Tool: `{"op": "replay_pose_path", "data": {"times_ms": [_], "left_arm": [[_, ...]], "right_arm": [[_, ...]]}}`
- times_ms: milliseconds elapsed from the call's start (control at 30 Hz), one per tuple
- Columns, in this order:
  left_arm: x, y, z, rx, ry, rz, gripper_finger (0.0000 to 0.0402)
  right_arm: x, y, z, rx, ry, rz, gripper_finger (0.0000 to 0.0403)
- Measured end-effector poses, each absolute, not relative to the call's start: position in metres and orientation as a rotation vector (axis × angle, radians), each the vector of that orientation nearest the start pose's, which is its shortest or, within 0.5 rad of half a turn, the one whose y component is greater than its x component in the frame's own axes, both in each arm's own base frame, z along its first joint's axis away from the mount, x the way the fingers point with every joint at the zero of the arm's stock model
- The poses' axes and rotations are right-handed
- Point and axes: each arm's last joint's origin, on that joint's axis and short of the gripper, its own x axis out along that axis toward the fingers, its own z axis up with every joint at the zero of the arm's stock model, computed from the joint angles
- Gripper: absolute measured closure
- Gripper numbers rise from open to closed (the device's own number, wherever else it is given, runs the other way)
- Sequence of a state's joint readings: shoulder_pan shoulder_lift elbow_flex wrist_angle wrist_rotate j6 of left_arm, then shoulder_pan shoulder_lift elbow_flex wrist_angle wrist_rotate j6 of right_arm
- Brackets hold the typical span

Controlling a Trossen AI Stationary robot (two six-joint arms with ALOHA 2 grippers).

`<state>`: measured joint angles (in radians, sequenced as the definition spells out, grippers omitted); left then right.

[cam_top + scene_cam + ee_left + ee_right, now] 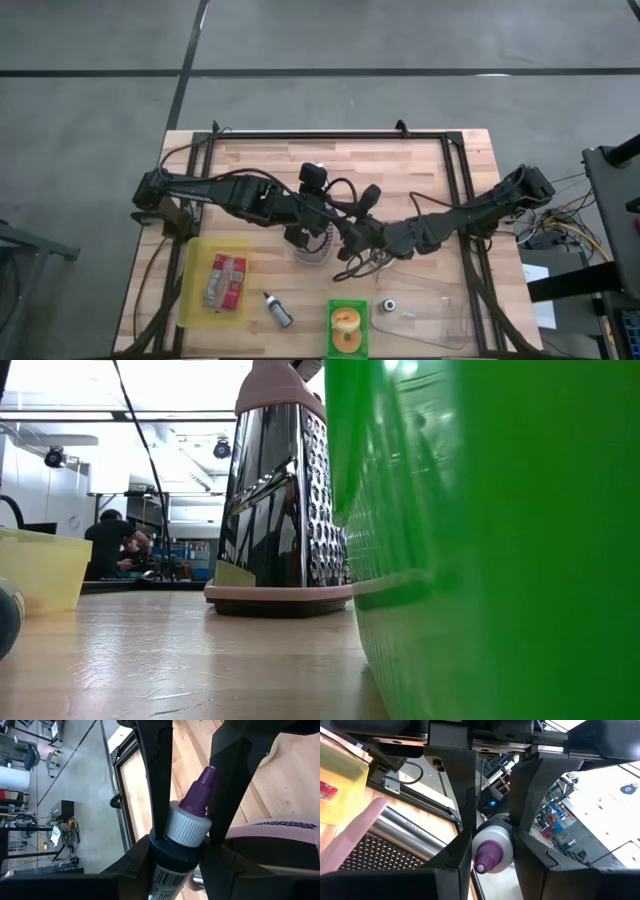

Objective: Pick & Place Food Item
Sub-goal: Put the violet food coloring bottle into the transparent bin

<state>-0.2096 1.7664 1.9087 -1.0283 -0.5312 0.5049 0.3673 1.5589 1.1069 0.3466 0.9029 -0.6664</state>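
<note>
I see a bottle (186, 827) with a purple tip held above the grater (312, 248) at mid-table. My left gripper (187, 795) has its jaws clamped on the bottle's body, and my right gripper (490, 837) jaws close around its white cap end.

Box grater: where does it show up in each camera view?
High view: box grater mid-table, partly covered.
Low view: centre, standing upright.
Left wrist view: pink top at the picture's edge.
Right wrist view: pink handle and grating, in a corner.
Shared landmark: yellow bin, absent from the left wrist view.
</note>
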Motion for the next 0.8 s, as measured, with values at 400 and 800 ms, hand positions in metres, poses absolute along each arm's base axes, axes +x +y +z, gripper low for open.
{"op": "replay_pose_path", "data": {"times_ms": [400, 800], "left_arm": [[0.3592, -0.0617, 0.3851, 0.787, 0.895, 0.075, 0.0275], [0.354, -0.0621, 0.3864, 0.796, 0.918, 0.061, 0.016]], "right_arm": [[0.3332, 0.1042, 0.3051, -0.719, 0.268, -0.5, 0.0299], [0.3334, 0.1039, 0.3024, -0.731, 0.283, -0.506, 0.0299]]}}
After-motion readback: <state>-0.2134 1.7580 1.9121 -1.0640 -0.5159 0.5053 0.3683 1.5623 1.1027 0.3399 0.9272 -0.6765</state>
